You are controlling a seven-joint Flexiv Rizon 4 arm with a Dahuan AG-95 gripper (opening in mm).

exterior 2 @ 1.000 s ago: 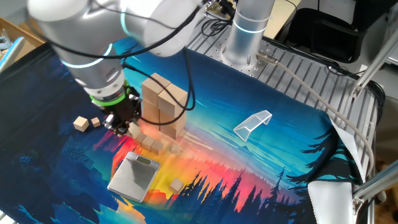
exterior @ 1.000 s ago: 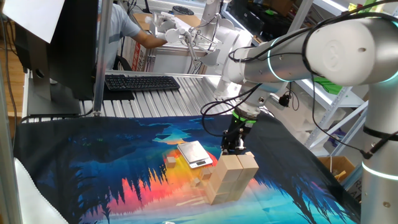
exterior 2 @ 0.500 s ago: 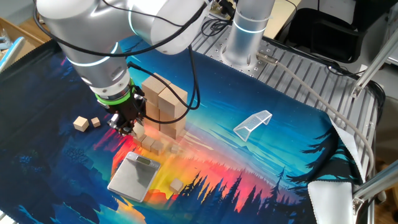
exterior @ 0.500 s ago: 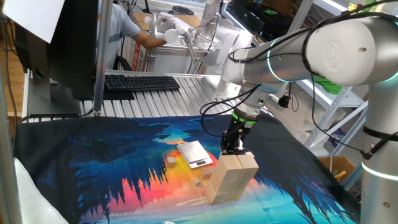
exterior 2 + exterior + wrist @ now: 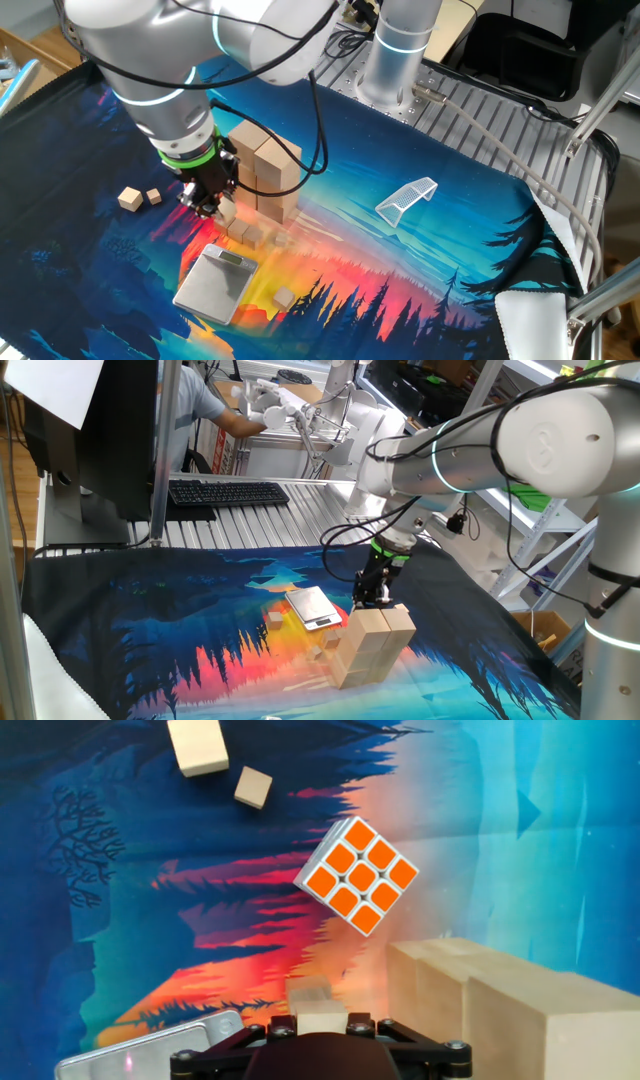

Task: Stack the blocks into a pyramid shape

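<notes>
A stack of larger pale wooden bricks (image 5: 372, 644) stands on the printed cloth; it also shows in the other fixed view (image 5: 264, 166) and the hand view (image 5: 500, 1010). My gripper (image 5: 210, 205) hangs low right beside the stack (image 5: 375, 598). In the hand view it is shut on a small tan block (image 5: 322, 1017). Several small blocks (image 5: 245, 232) lie at the stack's foot. Two small cubes (image 5: 138, 198) lie apart, also in the hand view (image 5: 198, 745). One more block (image 5: 285, 297) lies by the scale.
A flat silver-grey scale (image 5: 215, 283) lies near the stack (image 5: 313, 607). An orange-faced puzzle cube (image 5: 357, 875) sits ahead of the fingers. A white mesh piece (image 5: 408, 198) lies to the right. A keyboard (image 5: 228, 492) is beyond the cloth.
The gripper has shifted a little closer to the stack's side while staying low. The blocks on the cloth have not moved.
</notes>
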